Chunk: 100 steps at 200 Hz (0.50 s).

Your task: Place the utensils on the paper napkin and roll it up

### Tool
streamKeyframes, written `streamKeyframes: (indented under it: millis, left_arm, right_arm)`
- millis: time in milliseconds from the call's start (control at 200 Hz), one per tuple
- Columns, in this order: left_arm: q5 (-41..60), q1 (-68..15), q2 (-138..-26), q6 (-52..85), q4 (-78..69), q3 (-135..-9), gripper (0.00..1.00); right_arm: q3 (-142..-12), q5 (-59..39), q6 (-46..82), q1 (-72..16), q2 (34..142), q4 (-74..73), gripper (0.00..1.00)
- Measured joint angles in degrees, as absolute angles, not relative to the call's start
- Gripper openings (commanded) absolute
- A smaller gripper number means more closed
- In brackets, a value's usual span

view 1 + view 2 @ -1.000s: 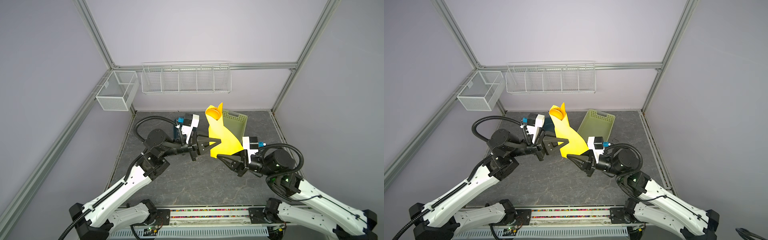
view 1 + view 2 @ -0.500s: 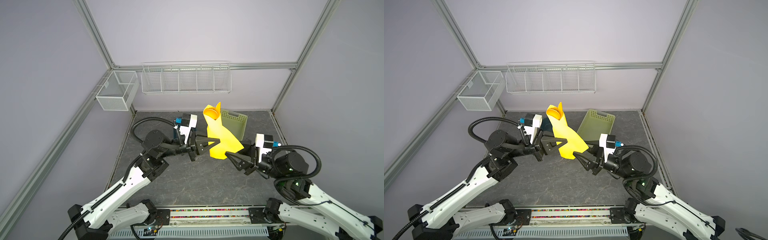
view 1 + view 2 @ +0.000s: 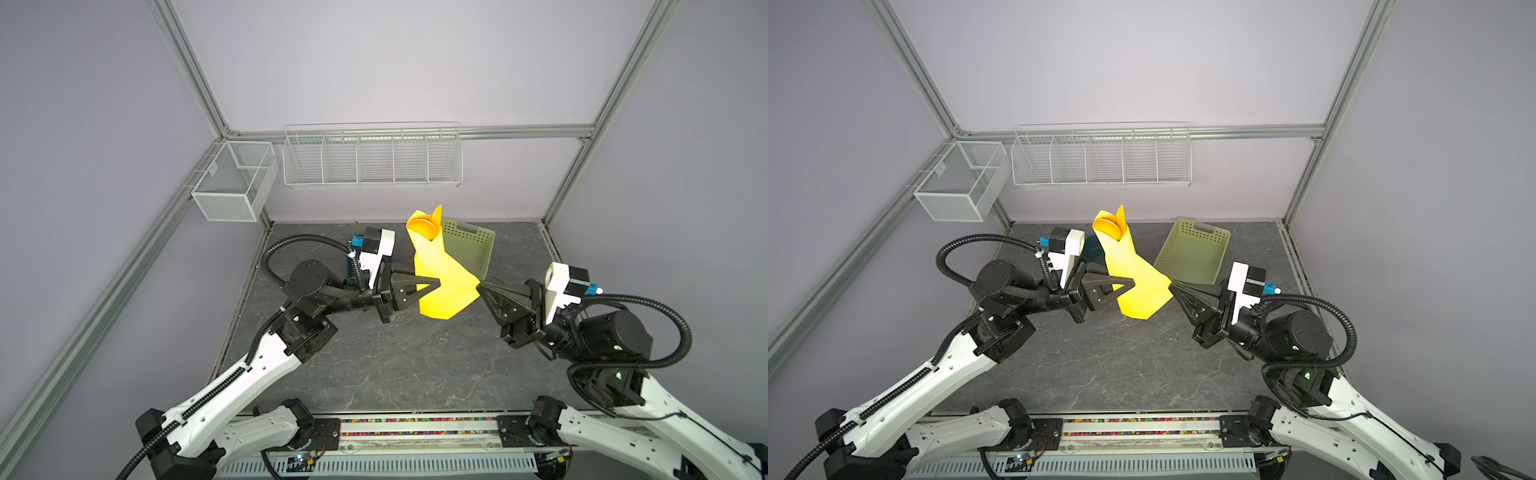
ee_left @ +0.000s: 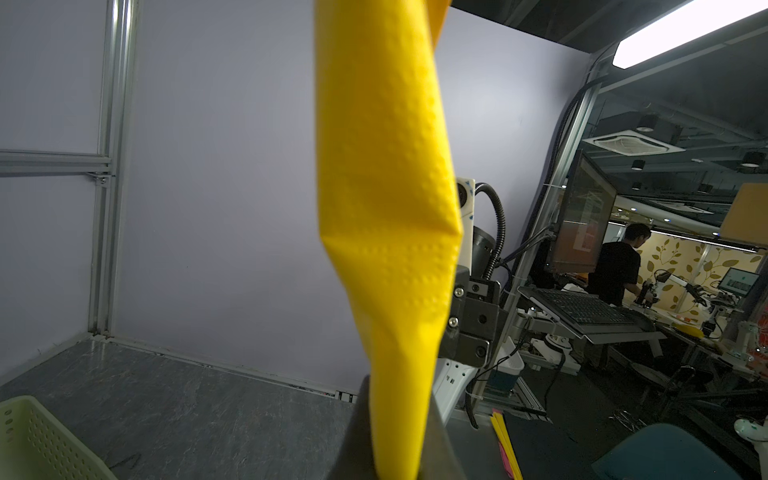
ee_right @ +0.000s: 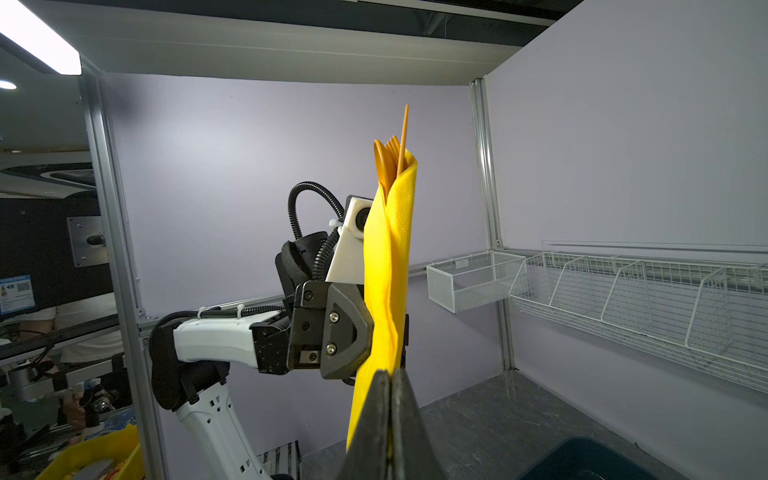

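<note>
Yellow paper napkin [image 3: 440, 278], thin and embossed, hung above the grey stone-look table [image 3: 374, 353] in both top views. It was loosely coned, with slim orange plastic utensils [image 3: 422, 227] poking from its top and a pale green perforated basket [image 3: 473, 249] just beyond. Left gripper [image 3: 433, 284] pinched its middle; right gripper [image 3: 482, 286] nipped the flared lower corner. Left wrist: fingers [image 4: 353, 436] clamped on paper, roll kinked midway. Right wrist: fingers [image 5: 374, 424] pressed together, yellow sliver between. Best move, I judged: wrap that loose corner tight and hold the roll upright, or the cutlery slips out.
</note>
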State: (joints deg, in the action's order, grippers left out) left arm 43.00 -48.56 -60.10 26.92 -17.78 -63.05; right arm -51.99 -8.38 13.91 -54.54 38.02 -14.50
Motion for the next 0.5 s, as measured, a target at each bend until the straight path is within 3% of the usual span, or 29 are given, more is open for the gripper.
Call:
streamKeyframes:
  millis: [500]
  left_arm:
    - [46.5,-48.6,-61.7,29.6,-20.4,-63.0,0.0]
  right_arm:
    - [-52.2,-1.3,10.8,-54.9,38.1,-10.5,0.06]
